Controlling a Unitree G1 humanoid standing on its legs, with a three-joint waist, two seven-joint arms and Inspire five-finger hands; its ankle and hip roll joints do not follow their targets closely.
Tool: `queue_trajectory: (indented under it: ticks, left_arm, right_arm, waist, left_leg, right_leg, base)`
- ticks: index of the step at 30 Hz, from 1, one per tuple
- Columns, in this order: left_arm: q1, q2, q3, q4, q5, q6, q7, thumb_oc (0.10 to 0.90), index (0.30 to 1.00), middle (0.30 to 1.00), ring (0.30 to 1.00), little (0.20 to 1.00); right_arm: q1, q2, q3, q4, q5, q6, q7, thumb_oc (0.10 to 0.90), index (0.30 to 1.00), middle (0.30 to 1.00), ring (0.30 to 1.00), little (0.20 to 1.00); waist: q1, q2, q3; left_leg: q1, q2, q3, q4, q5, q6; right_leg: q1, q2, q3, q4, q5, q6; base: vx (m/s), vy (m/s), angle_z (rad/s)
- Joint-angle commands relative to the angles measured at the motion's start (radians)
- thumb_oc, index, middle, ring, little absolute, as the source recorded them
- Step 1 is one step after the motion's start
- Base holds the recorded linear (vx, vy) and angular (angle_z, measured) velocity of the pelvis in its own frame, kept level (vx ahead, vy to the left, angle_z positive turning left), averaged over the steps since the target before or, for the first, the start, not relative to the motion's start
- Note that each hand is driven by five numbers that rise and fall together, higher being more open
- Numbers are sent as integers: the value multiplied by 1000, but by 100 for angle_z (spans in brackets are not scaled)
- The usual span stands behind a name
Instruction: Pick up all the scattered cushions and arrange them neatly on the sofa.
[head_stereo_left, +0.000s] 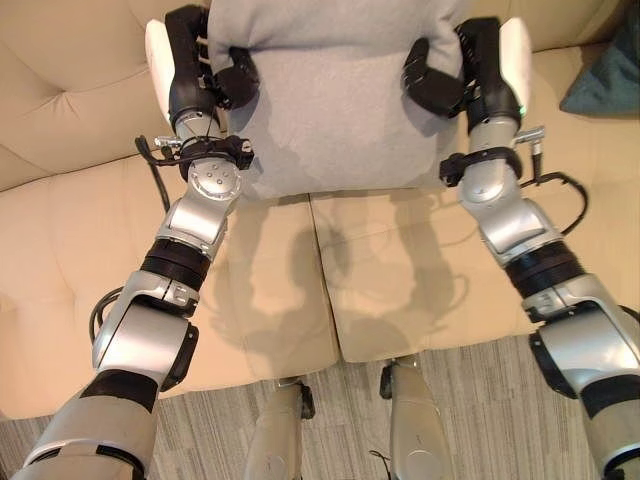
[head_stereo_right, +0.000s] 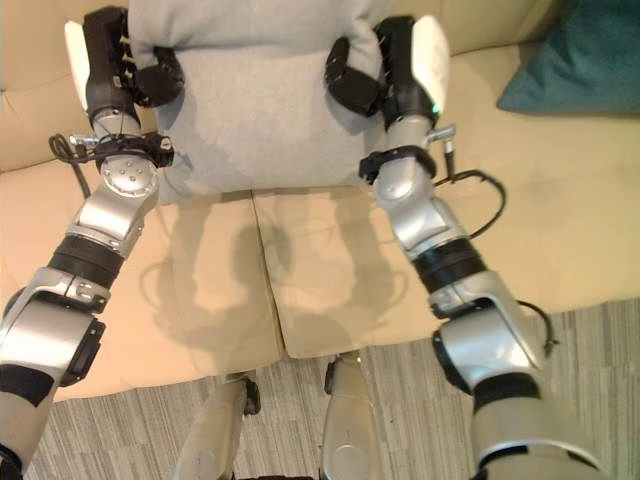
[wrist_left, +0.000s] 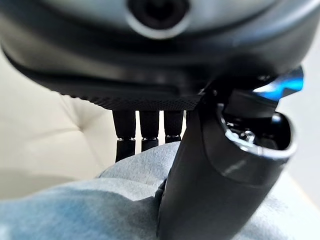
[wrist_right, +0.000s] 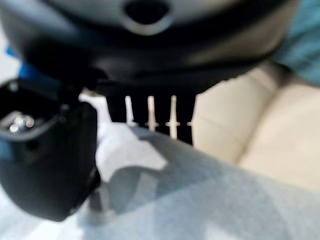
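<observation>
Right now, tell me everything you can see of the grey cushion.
The grey cushion is a plain, soft-looking fabric square with no pattern, held upright against the beige sofa backrest, its lower edge at the seat. The left hand pinches its left side and the right hand its right side, thumbs in front and fingers behind, denting the cloth.

cushion (head_stereo_left: 335, 100) on sofa (head_stereo_left: 70, 250), another cushion (head_stereo_right: 580, 60) to its right.

Grey cushion (head_stereo_left: 335, 100) top cut off by frame edge; both hands' fingers hidden behind it. Teal cushion (head_stereo_right: 575, 55) at sofa (head_stereo_left: 70, 250) right end cropped.
</observation>
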Motion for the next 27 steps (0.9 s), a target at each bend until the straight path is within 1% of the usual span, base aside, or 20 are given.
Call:
queue_trajectory:
  ticks: [1, 2, 3, 5, 6, 8, 10, 12, 14, 16, 17, 19, 21, 22, 25, 26, 27]
  left_arm:
    - [3, 64, 42, 86, 45, -16, 144, 400, 300, 300, 300, 300]
    - [4, 64, 42, 86, 45, -16, 144, 400, 300, 300, 300, 300]
    - [5, 54, 43, 127, 42, 3, 153, 400, 300, 300, 300, 300]
    - [10, 30, 56, 198, 20, 19, 162, 400, 300, 300, 300, 300]
    - [10, 30, 56, 198, 20, 18, 162, 400, 300, 300, 300, 300]
    - [23, 15, 68, 227, 20, 39, 183, 400, 300, 300, 300, 300]
    - [50, 4, 81, 237, 35, 62, 199, 400, 300, 300, 300, 300]
    - [80, -6, 99, 259, 46, 70, 221, 400, 300, 300, 300, 300]
    - [101, -10, 124, 259, 29, 66, 255, 400, 300, 300, 300, 300]
    - [133, 2, 115, 236, 81, 67, 274, 400, 300, 300, 300, 300]
    - [140, 7, 118, 251, 80, 66, 275, 400, 300, 300, 300, 300]
    - [133, 15, 123, 274, 64, 62, 281, 400, 300, 300, 300, 300]
    - [118, 17, 113, 296, 28, 42, 258, 400, 300, 300, 300, 300]
    - [102, 23, 90, 293, 24, 29, 226, 400, 300, 300, 300, 300]
    - [86, 27, 69, 255, 39, 21, 214, 400, 300, 300, 300, 300]
    - [43, 31, 33, 104, 92, -31, 250, 400, 300, 300, 300, 300]
    - [44, 28, 30, 57, 108, -60, 258, 400, 300, 300, 300, 300]
  right_arm:
    - [-119, 57, -9, 34, 18, -104, -107, 400, 300, 300, 300, 300]
    - [-118, 57, -9, 35, 18, -104, -107, 400, 300, 300, 300, 300]
    - [-102, 75, -26, 48, 41, -97, -114, 400, 300, 300, 300, 300]
    - [-94, 94, -27, 91, 66, -94, -112, 400, 300, 300, 300, 300]
    - [-94, 94, -26, 92, 67, -95, -112, 400, 300, 300, 300, 300]
    - [-82, 111, -38, 109, 117, -104, -109, 400, 300, 300, 300, 300]
    - [-71, 114, -41, 101, 110, -97, -112, 400, 300, 300, 300, 300]
    - [-59, 112, -50, 89, 98, -99, -115, 400, 300, 300, 300, 300]
    - [-53, 110, -49, 71, 87, -102, -118, 400, 300, 300, 300, 300]
    - [-48, 103, -46, 47, 61, -111, -124, 400, 300, 300, 300, 300]
    - [-55, 99, -41, 46, 49, -113, -124, 400, 300, 300, 300, 300]
    - [-65, 95, -32, 39, 36, -112, -123, 400, 300, 300, 300, 300]
    - [-85, 96, -30, 37, 43, -109, -140, 400, 300, 300, 300, 300]
    - [-108, 84, -28, 44, 41, -98, -147, 400, 300, 300, 300, 300]
    - [-119, 70, -39, 41, 22, -87, -168, 400, 300, 300, 300, 300]
    - [-110, 56, -89, -14, -31, -116, -247, 400, 300, 300, 300, 300]
    - [-100, 46, -108, -49, -63, -128, -268, 400, 300, 300, 300, 300]
  waist:
    - [47, -18, -204]
    - [47, -17, -205]
    - [46, -24, -202]
    - [48, -35, -201]
    - [48, -34, -202]
    - [51, -40, -198]
    - [54, -45, -197]
    - [57, -53, -193]
    - [61, -62, -192]
    - [64, -70, -192]
    - [64, -74, -192]
    - [64, -77, -193]
    - [65, -85, -192]
    - [65, -90, -190]
    - [67, -94, -188]
    - [68, -97, -185]
    - [68, -98, -185]
  left_leg:
    - [-63, 19, -32, 5, -66, -69]
    - [-59, 20, -33, 5, -72, -70]
    - [-63, 20, -34, 5, -72, -71]
    - [-66, 22, -36, 5, -71, -72]
    - [-67, 22, -36, 5, -71, -72]
    - [-69, 20, -40, 5, -70, -72]
    - [-68, 21, -42, 5, -70, -72]
    - [-66, 22, -45, 5, -70, -73]
    - [-67, 23, -45, 5, -70, -74]
    - [-68, 24, -45, 5, -69, -75]
    - [-69, 24, -45, 5, -68, -76]
    - [-71, 26, -43, 5, -67, -77]
    - [-74, 27, -44, 5, -66, -78]
    - [-79, 28, -46, 5, -64, -79]
    - [-82, 29, -49, 5, -64, -81]
    - [-90, 28, -58, 5, -64, -82]
    - [-92, 28, -60, 5, -64, -83]
  right_leg:
    - [8, 24, 20, 4, -155, 47]
    - [11, 25, 20, 6, -161, 47]
    - [7, 25, 17, 4, -158, 47]
    - [4, 25, 13, 3, -156, 47]
    - [4, 25, 13, 3, -156, 47]
    - [3, 25, 13, 3, -154, 46]
    - [4, 26, 10, 2, -154, 47]
    - [6, 26, 8, 2, -152, 47]
    - [6, 27, 6, 1, -152, 47]
    - [6, 26, 4, 1, -150, 47]
    - [5, 27, 4, 1, -151, 47]
    - [5, 27, 4, 1, -151, 47]
    - [3, 27, 2, 2, -147, 47]
    - [1, 28, -2, 1, -145, 47]
    - [1, 29, -3, 1, -146, 48]
    - [-2, 29, -7, 1, -145, 51]
    - [-3, 29, -10, 2, -147, 53]
  base:
    - [20, 19, 14]
    - [0, -5, -8]
    - [22, -14, -4]
    - [4, -11, 11]
    - [-6, -1, 7]
    - [0, 0, 0]
    - [10, 5, 11]
    - [17, -6, 6]
    - [9, -7, 3]
    - [0, 0, 0]
    - [0, 0, 0]
    - [15, -6, -7]
    - [2, -2, -3]
    - [0, 0, 0]
    - [13, -12, 8]
    - [10, 1, 12]
    - [-7, 4, 12]
